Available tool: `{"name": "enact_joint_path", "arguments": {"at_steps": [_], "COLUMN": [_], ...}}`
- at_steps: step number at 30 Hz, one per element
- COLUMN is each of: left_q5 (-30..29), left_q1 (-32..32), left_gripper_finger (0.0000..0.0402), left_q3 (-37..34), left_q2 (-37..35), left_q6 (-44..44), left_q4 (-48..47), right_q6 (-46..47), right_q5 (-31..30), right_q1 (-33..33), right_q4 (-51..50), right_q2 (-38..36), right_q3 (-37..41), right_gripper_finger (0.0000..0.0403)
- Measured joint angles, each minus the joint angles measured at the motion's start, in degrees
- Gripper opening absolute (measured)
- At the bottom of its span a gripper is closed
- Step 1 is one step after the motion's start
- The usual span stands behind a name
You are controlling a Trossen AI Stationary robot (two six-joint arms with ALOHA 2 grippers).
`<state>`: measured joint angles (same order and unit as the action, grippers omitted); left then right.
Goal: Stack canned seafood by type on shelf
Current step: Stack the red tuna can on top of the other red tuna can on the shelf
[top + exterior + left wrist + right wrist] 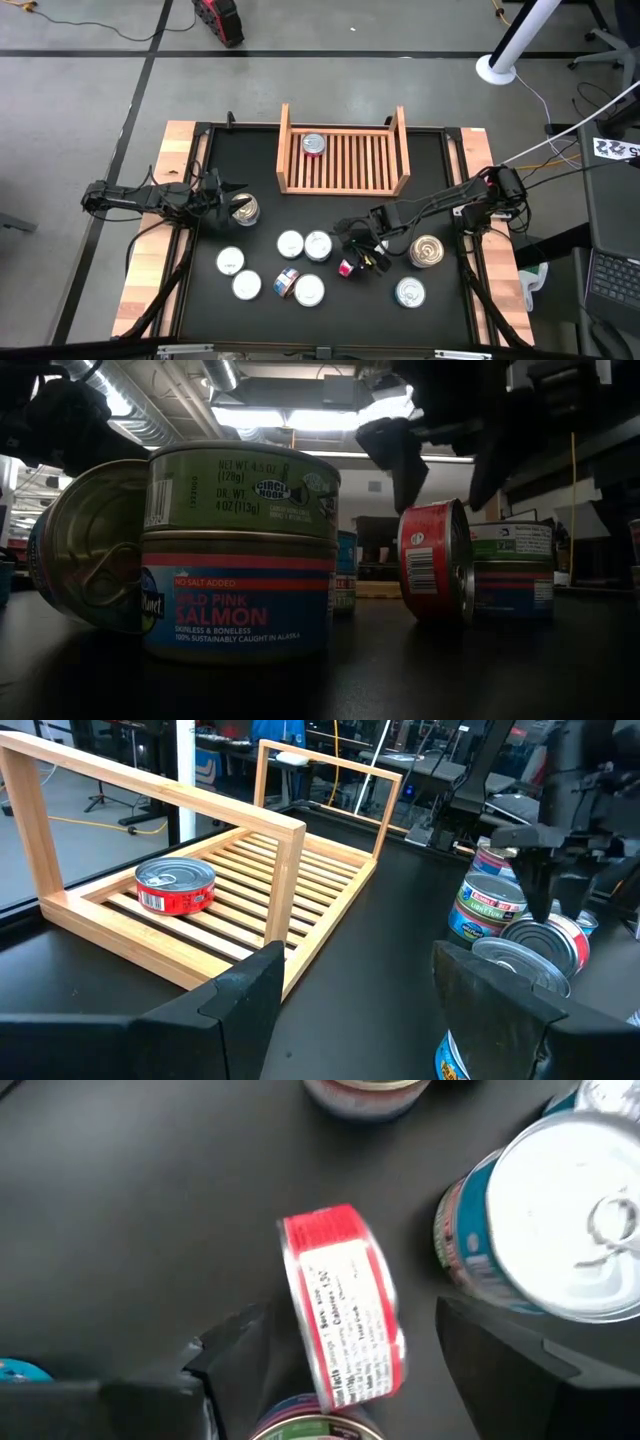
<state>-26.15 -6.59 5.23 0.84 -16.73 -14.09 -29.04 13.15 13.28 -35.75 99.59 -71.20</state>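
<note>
One red tin (314,144) sits flat in the wooden shelf (343,183); the other tins (290,243) are scattered on the black surface (260,175). A red tin on its edge (347,267) stands right under the right pincer (366,255), released, not gripping it. Left pincer (232,205) hangs released at a tin (244,209) near the surface's left side.

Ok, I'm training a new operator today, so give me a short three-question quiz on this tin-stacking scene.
1. True or false: the shelf holds three tins.
2. How does the red tin beneath the right pincer lie? A flat, B on its edge, C stacked.
3. Fill in: the left pincer hovers open beside a tin at the table's ____ side.

Key: 1 false, just one red-labelled tin; 2 B; 3 left.
</note>
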Motion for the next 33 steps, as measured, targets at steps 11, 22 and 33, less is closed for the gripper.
{"name": "enact_joint_path", "arguments": {"at_steps": [11, 22, 33], "left_q5": [0.0, 0.0, 0.0], "left_q1": [0.0, 0.0, 0.0], "left_gripper_finger": [0.0249, 0.0249, 0.0249], "left_q3": [0.0, 0.0, 0.0], "left_q2": [0.0, 0.0, 0.0], "left_q6": [0.0, 0.0, 0.0], "left_q4": [0.0, 0.0, 0.0], "right_q6": [0.0, 0.0, 0.0], "right_q5": [0.0, 0.0, 0.0], "right_q1": [0.0, 0.0, -0.1], "right_q4": [3.0, 3.1, 3.1], "right_q2": [0.0, 0.0, 0.0], "right_q3": [2.6, 2.6, 2.6], "right_gripper_finger": [0.0275, 0.0275, 0.0272]}}
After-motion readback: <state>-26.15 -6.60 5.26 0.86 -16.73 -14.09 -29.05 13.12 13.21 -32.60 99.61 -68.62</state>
